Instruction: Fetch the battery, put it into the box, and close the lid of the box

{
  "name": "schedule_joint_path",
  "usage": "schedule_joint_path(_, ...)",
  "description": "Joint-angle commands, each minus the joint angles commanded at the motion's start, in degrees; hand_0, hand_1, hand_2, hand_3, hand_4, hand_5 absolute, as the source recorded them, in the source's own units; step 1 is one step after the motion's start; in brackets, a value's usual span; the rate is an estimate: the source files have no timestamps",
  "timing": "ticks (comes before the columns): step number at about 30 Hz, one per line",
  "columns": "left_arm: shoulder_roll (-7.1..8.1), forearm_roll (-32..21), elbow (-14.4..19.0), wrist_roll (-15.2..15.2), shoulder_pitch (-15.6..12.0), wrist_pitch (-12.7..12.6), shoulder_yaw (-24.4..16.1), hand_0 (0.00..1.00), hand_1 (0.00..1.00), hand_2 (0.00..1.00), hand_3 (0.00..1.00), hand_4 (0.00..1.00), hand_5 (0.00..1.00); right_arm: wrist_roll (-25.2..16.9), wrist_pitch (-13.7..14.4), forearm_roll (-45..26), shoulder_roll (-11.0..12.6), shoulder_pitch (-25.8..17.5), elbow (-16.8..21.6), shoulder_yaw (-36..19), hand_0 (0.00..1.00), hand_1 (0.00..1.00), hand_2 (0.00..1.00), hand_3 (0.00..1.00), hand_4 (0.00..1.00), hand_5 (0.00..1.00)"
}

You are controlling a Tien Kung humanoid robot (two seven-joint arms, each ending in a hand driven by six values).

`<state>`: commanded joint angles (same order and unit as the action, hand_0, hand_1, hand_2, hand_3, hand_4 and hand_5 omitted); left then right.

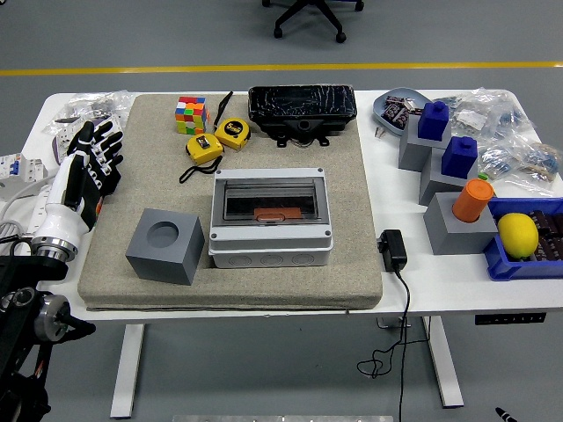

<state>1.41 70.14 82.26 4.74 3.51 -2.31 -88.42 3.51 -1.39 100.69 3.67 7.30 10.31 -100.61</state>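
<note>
While the right arm is out of view, the left hand (88, 167) hovers at the left edge of the beige mat (352, 229), fingers spread and gripping nothing, its wrist rising from the black arm at the lower left corner. Empty and off to the side, it is still moving, though not visibly reaching for anything.

Just right of it stands a grey block (165, 245) with a round recess in its top, empty; judging by its shape, it serves as a holder. Behind it, at the mat's far edge, sit a colour cube (191, 114) and two yellow tape measures (218, 137), apart from the task.

At the mat's centre lies the grey junction box (271, 217), its clear lid (269, 200) lying flat and apparently closed, with an orange-brown object (276, 214) visible beneath it. Whether that is the battery cannot be told, but if so the job seems essentially finished. Beyond the box rests a black wrapped case (302, 107).

Farther right, off the mat, a black adapter (392, 249) trails its cable over the table's front edge. Grey stands carry blue blocks (447, 139) and an orange cylinder (474, 199), and a lemon (517, 235) sits in a blue tray (498, 262).
</note>
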Motion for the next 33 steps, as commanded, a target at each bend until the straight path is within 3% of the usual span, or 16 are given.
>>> schedule_joint_path(2, -0.27, 0.2, 0.4, 0.3, -0.2, -0.3, 0.5, 0.768, 0.799, 0.765, 0.787, 0.998, 0.998, -0.7, -0.2, -4.4, 0.0, 0.0, 0.0, -1.2, 0.920, 0.783, 0.732, 0.740, 0.998, 0.981)
schedule_joint_path(3, -0.31, 0.3, 0.5, 0.3, -0.2, -0.4, 0.9, 0.757, 0.778, 0.753, 0.776, 0.998, 0.998, -0.8, -0.3, -6.1, 0.0, 0.0, 0.0, -2.0, 0.924, 0.717, 0.661, 0.676, 0.998, 0.928)
schedule_joint_path(8, -0.38, 0.2, 1.2, 1.2, -0.3, -1.5, 3.3, 0.757, 0.778, 0.753, 0.776, 0.998, 0.998, -3.2, 0.4, -12.1, -0.1, -0.5, 0.0, -4.8, 0.924, 0.717, 0.661, 0.676, 0.998, 0.928)
schedule_joint_path(9, -0.41, 0.3, 1.3, 1.3, -0.3, -1.6, 3.6, 0.742, 0.767, 0.745, 0.766, 0.998, 0.998, -3.7, 0.5, -14.1, -0.1, -0.6, 0.0, -4.5, 0.672, 0.526, 0.534, 0.595, 0.998, 0.717)
schedule_joint_path(14, -0.20, 0.1, 2.1, 1.5, -0.8, -3.0, 5.7, 0.742, 0.767, 0.745, 0.766, 0.998, 0.998, -4.3, -0.5, -25.4, -0.2, -0.7, 0.0, 2.3, 0.672, 0.526, 0.534, 0.595, 0.998, 0.717)
schedule_joint_path(15, -0.18, -0.1, 2.2, 1.5, -0.9, -3.1, 5.9, 0.735, 0.755, 0.737, 0.752, 0.998, 0.998, -4.4, -0.6, -27.5, -0.3, -0.6, 0.0, 3.6, 0.737, 0.632, 0.660, 0.738, 0.998, 0.970)
schedule_joint_path(22, -0.03, 0.0, 2.7, 1.7, -0.9, -3.8, 6.9, 0.721, 0.748, 0.725, 0.746, 0.998, 0.998, -9.0, -0.7, -39.7, 0.8, -0.8, 0.0, 17.5, 0.737, 0.639, 0.655, 0.729, 0.998, 0.998)
schedule_joint_path(26, 0.18, 0.6, 2.8, 1.7, -0.9, -4.0, 7.5, 0.721, 0.748, 0.725, 0.746, 0.998, 0.998, -10.9, 2.3, -37.3, 1.2, -0.5, 0.0, 26.9, 0.737, 0.639, 0.655, 0.729, 0.998, 0.998)
schedule_joint_path(27, 0.23, 0.6, 2.9, 1.7, -0.9, -4.0, 7.7, 0.720, 0.744, 0.718, 0.738, 0.998, 0.998, -11.2, 3.2, -37.2, 1.4, -0.4, 0.0, 29.2, 0.730, 0.629, 0.635, 0.641, 0.998, 0.998)
schedule_joint_path(32, 0.34, 0.3, 3.4, 1.9, -0.9, -4.4, 8.1, 0.720, 0.744, 0.718, 0.738, 0.998, 0.998, -11.2, 6.3, -37.9, 1.9, -0.6, 0.0, 36.2, 0.730, 0.629, 0.635, 0.641, 0.998, 0.998)
schedule_joint_path(33, 0.40, 0.2, 3.4, 1.9, -0.9, -4.4, 8.3, 0.719, 0.733, 0.704, 0.728, 0.998, 0.998, -10.6, 7.0, -36.7, 2.0, -0.7, 0.0, 36.0, 0.645, 0.510, 0.496, 0.408, 0.979, 0.879)
